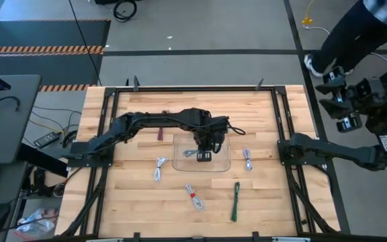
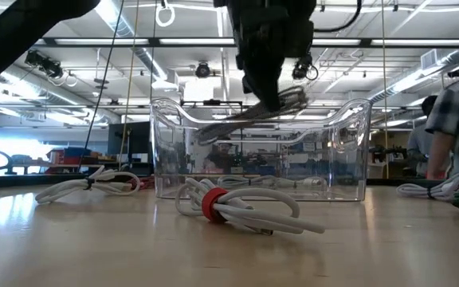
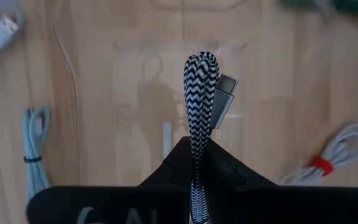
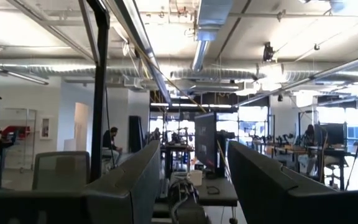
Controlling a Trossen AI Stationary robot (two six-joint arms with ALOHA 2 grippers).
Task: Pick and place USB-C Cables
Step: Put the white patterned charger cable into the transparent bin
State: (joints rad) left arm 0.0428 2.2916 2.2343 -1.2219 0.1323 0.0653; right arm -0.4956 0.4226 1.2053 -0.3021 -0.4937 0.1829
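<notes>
My left gripper hangs over the clear tray at the table's middle and is shut on a black-and-white braided USB-C cable bundle. In the low view that bundle sits at about the height of the tray's rim. On the wood lie other cables: a white one, a white one with a red tie, a green one, a grey-blue one and a dark red one. My right gripper waits, open, at the table's right side. My left gripper pinches the braided bundle between its two fingers, coming from above and pointing down. A folded loop end and a silver plug stick out past the fingertips. The bundle is lifted clear and lies tilted across under the fingers.
The tray's clear walls stand up from the table. The red-tied white cable lies just before the tray on the near side, another white one to its left. Black frame rails border the table. A person stands beyond it.
</notes>
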